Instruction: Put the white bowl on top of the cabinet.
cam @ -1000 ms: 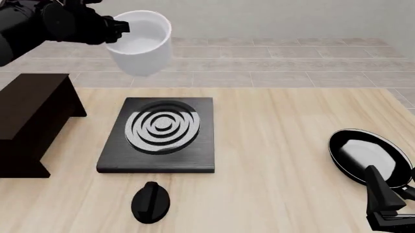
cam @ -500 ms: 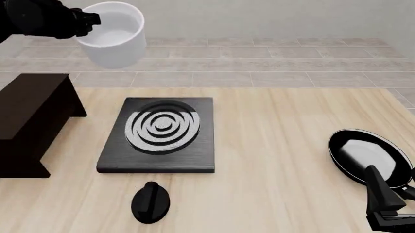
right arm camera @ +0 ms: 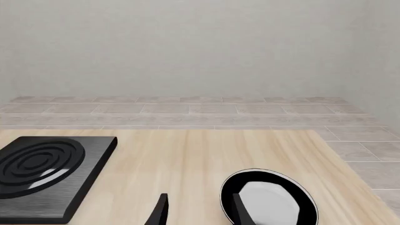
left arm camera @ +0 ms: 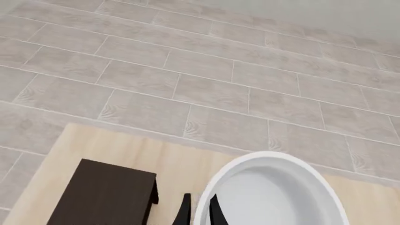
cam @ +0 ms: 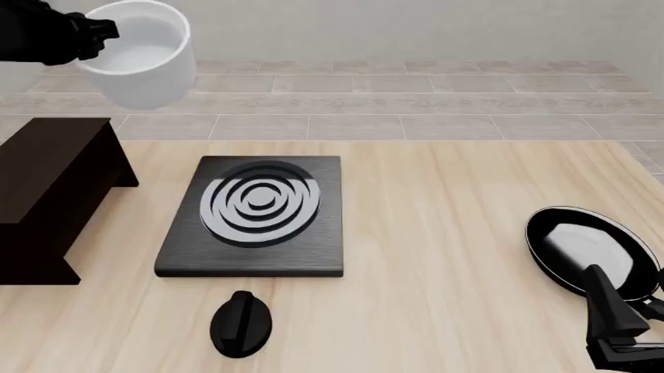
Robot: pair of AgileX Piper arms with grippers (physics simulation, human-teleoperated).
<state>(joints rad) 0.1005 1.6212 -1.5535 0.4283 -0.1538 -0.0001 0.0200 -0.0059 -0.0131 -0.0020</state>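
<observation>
Left wrist view first: the white bowl (left arm camera: 275, 192) fills the near corner, nothing in it that I can see, just a glossy inside. The left gripper (left arm camera: 198, 212) has its jaws clamped on the bowl's rim, one dark finger each side of the wall. The cabinet (left arm camera: 103, 193) sits on the bench (left arm camera: 181, 164) below, beside the bowl in this shot, tiled floor beyond.

Front view: the bowl (cam: 137, 53) hangs high in the air near the cabinet's (cam: 47, 194) far end, not touching it. The burner slab (cam: 254, 216) with white rings lies mid-bench, a black knob (cam: 242, 324) just in front. No writing or labels anywhere.

Right wrist view: the right gripper (right arm camera: 200, 211) jaws stand apart, gripping nothing, the black pan (right arm camera: 270, 199) with a white patch inside right by them.
</observation>
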